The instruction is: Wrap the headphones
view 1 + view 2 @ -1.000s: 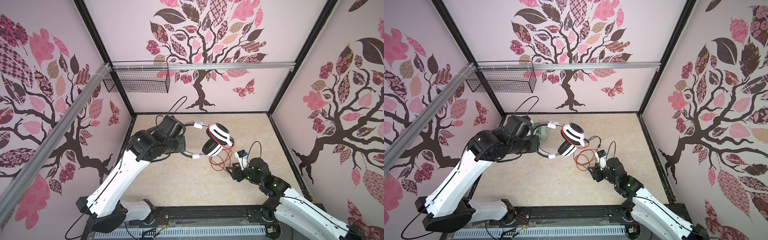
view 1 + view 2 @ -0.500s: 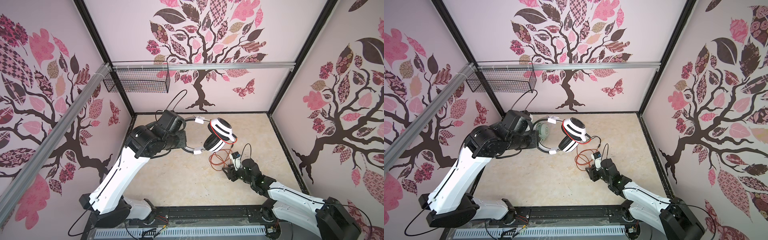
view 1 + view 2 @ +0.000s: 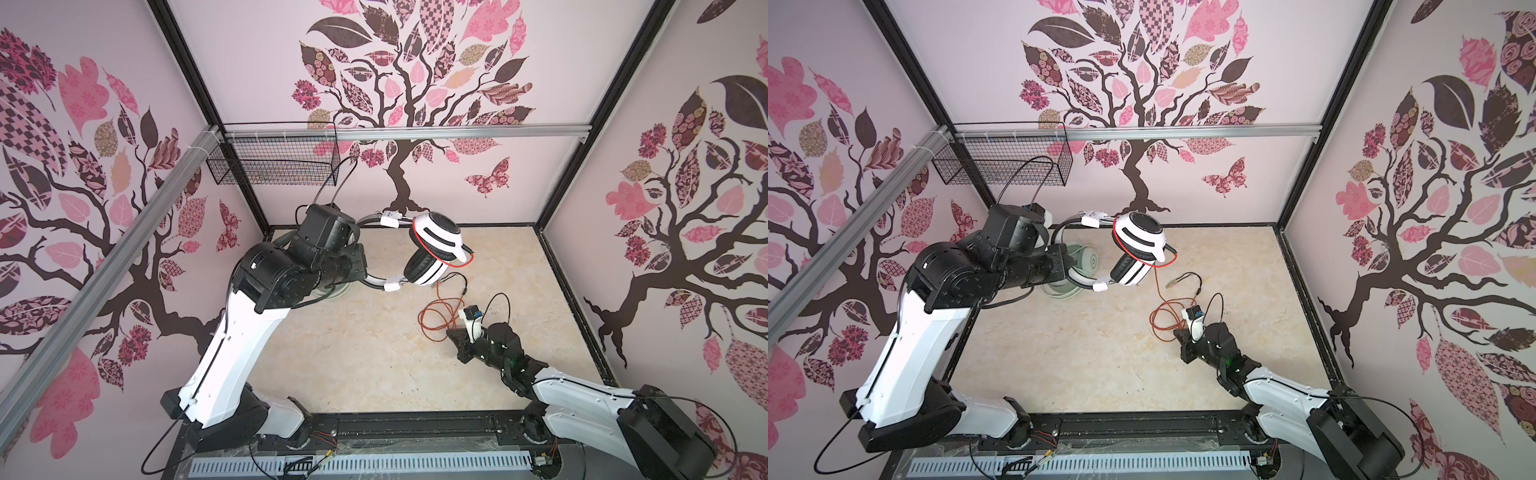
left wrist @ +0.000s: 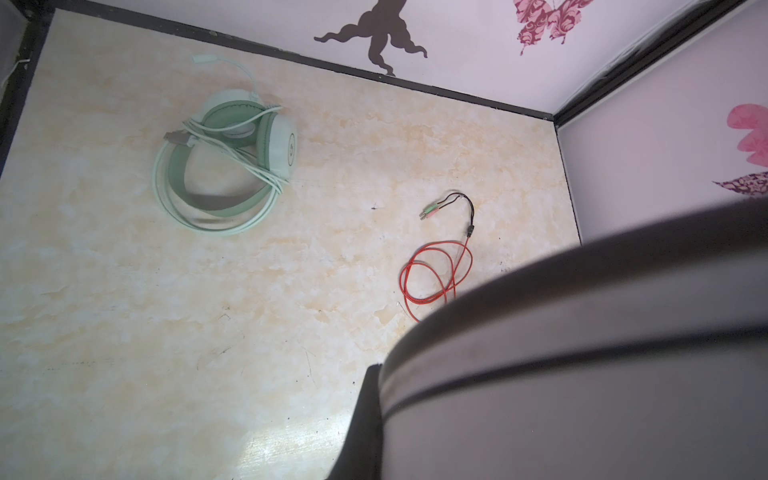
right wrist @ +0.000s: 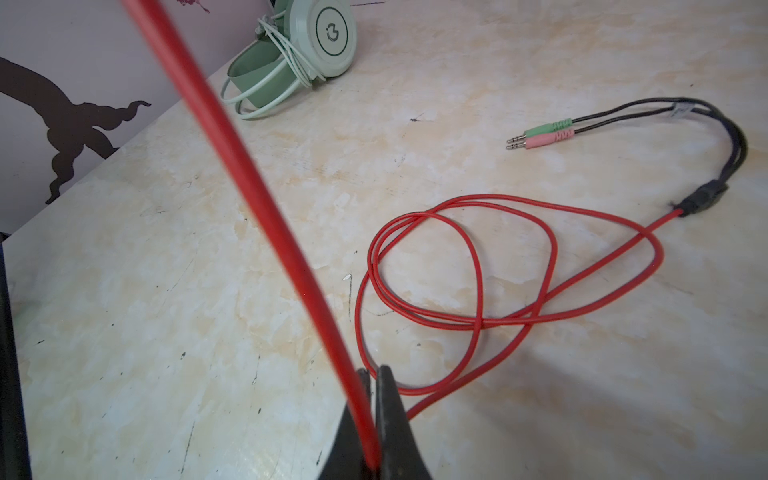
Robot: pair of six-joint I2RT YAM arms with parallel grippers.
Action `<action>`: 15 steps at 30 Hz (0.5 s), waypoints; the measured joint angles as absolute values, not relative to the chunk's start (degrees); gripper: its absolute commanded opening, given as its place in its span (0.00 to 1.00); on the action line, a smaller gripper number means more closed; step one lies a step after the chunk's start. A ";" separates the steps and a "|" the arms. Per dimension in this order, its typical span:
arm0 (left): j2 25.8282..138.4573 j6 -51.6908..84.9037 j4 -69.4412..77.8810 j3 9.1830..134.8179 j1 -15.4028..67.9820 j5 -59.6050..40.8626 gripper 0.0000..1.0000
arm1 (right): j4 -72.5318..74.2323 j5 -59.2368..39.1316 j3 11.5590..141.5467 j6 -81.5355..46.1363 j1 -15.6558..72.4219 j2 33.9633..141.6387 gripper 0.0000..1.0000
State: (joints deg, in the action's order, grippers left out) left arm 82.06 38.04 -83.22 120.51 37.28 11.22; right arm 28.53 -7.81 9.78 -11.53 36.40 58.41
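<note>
Tree-decal walls (image 3: pixel 415 83) box in a marbled worktop (image 3: pixel 353 353). Left arm (image 3: pixel 241 340) holds the white pair (image 3: pixel 436 249) up off the worktop by its headband (image 4: pixel 582 353). Left jaws are hidden behind the wrist in both top views, but I judge them closed on the band, since the pair hangs in the air from there. It's probably raised so the red cord (image 5: pixel 253 208) drops clear with room to wind. Right jaws sit low at the worktop, closed on the red cord: the wrist view shows it pinched between them, slack in loose loops, plugs (image 5: pixel 540 137) lying beyond. Likely the grab before winding. Mint pair (image 4: pixel 224 166) lies flat at the back left, pale cord (image 4: pixel 232 156) wrapped round it. That one looks done.
</note>
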 measured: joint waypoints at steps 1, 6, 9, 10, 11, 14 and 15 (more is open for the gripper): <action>82.52 38.11 -82.85 120.27 36.38 11.25 0.00 | 26.50 -7.14 10.50 -11.73 38.33 57.71 0.00; 85.12 39.07 -79.59 116.75 34.46 14.33 0.00 | 12.80 -0.08 17.10 -14.61 54.33 54.83 0.00; 87.37 39.33 -77.71 115.18 34.37 15.57 0.00 | 4.89 4.69 22.00 -17.50 63.68 55.61 0.00; 88.14 39.48 -76.84 114.54 34.37 15.70 0.00 | 2.22 6.11 23.90 -18.35 66.35 56.64 0.00; 88.86 39.68 -75.85 113.84 34.37 15.77 0.00 | -0.78 8.03 26.15 -19.14 69.28 58.17 0.00; 90.06 40.40 -73.08 110.83 34.37 16.58 0.00 | -9.56 13.82 33.56 -20.49 77.62 62.83 0.00; 90.32 40.58 -72.42 109.54 34.37 17.32 0.00 | -12.73 15.66 36.56 -20.91 80.18 64.20 0.00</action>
State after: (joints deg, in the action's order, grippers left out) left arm 90.32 40.58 -72.42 109.54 34.37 17.32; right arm -12.73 15.66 36.56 -20.91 80.18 64.20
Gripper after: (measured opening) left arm 0.061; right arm 0.057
